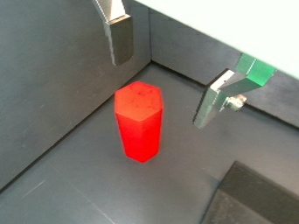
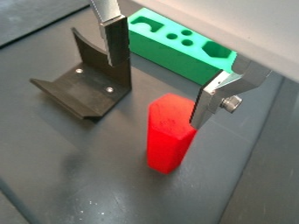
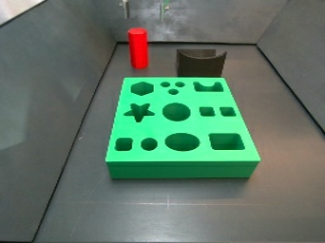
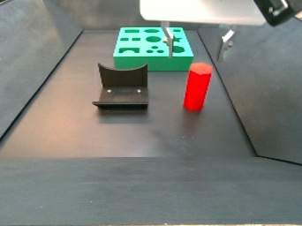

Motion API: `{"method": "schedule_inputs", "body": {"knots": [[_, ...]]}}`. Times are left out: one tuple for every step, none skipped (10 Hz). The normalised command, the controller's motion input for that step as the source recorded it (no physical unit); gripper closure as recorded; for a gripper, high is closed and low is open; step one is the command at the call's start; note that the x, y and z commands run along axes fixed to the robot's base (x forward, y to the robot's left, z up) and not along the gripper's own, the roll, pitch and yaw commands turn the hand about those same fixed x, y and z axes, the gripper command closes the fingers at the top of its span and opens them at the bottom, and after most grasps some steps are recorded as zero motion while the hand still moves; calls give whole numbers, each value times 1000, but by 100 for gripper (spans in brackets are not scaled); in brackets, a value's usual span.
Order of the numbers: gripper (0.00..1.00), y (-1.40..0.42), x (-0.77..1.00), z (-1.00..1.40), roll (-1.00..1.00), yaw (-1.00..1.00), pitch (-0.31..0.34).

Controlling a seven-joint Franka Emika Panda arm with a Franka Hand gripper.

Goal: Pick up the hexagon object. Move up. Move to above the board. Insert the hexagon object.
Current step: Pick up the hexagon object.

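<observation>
The end effector (image 2: 162,70) hangs wide open above the upright red peg (image 2: 169,133) — holding nothing — near the green board (image 2: 176,48) and fixture (image 2: 84,80).

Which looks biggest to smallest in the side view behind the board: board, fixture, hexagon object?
1. Board, by far the largest, though nearest the camera.
2. Fixture.
3. Hexagon object, close to the fixture, so unsure.
The pincer hangs above the hexagon object.

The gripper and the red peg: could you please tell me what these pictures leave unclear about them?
- Gripper: its body is cut off by the frame edge in both wrist views; only the fingers and part of the body show.
- Red peg: its base is clear of the green board in both side views.
- Fixture: its lower part is hidden behind the board in one side view.
</observation>
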Motion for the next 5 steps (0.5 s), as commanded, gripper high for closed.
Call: {"method": "schedule_inputs", "body": {"knots": [[0, -26, -163, -337, 0, -294, -179], [0, -6, -143, -383, 0, -280, -156], [0, 0, -91, -443, 0, -260, -159], [0, 0, -51, -546, 0, -257, -179], [0, 0, 0, -634, 0, -226, -210]]}}
